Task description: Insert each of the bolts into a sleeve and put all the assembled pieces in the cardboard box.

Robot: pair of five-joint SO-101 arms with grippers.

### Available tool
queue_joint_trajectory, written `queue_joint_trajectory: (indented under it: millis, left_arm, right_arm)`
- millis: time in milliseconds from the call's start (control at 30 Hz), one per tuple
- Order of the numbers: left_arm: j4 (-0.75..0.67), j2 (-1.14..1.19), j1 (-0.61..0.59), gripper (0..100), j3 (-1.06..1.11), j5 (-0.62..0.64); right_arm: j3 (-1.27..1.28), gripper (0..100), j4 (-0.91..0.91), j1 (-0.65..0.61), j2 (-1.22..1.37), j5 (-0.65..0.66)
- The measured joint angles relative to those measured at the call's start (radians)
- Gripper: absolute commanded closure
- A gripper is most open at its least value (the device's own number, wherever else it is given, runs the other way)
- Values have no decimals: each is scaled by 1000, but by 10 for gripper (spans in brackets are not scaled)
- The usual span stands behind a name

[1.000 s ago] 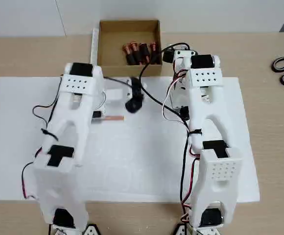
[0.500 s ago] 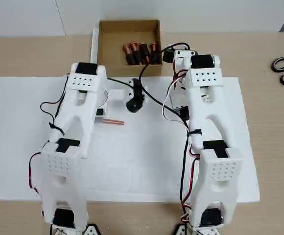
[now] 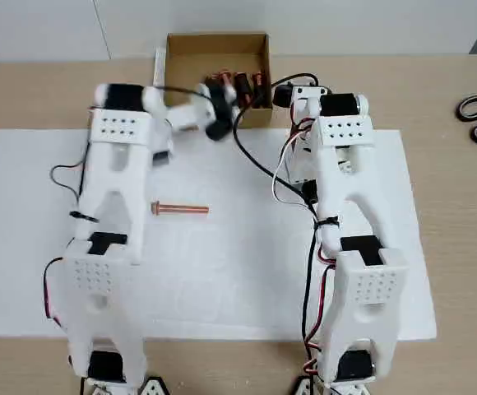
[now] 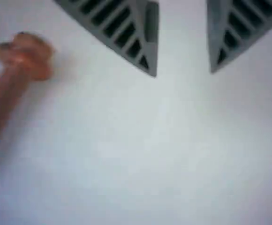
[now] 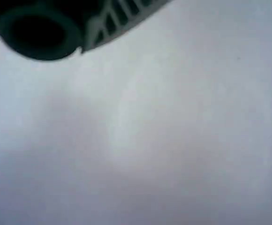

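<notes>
Left gripper [image 4: 182, 70] wide, empty. Bolt [image 3: 179, 209] flat on sheet [image 3: 247, 288], head toward 9 o'clock; likely light, stiff, rolls easily; grip across mid-shank.

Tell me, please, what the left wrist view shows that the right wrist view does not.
Only the left wrist view: a copper-coloured metal bolt lying on its side, with its head near the left gripper, whose grey ribbed fingers stand apart and hold nothing. Only the right wrist view: the round open end of a black tubular sleeve, held in the right gripper against a grey ribbed finger. Both share the plain white sheet underneath.
</notes>
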Motion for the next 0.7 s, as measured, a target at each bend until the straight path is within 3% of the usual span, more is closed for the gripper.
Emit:
queue_joint_trajectory:
  millis: [333, 600, 700]
  left_arm:
    - [6, -68, -101, 927, -161, 583]
    - [6, -423, -94, 928, 101, 760]
    - [6, -605, -74, 928, 264, 882]
  right_arm:
    - [0, 995, -3, 0, 0, 0]
    - [0, 995, -3, 0, 0, 0]
    - [0, 995, -3, 0, 0, 0]
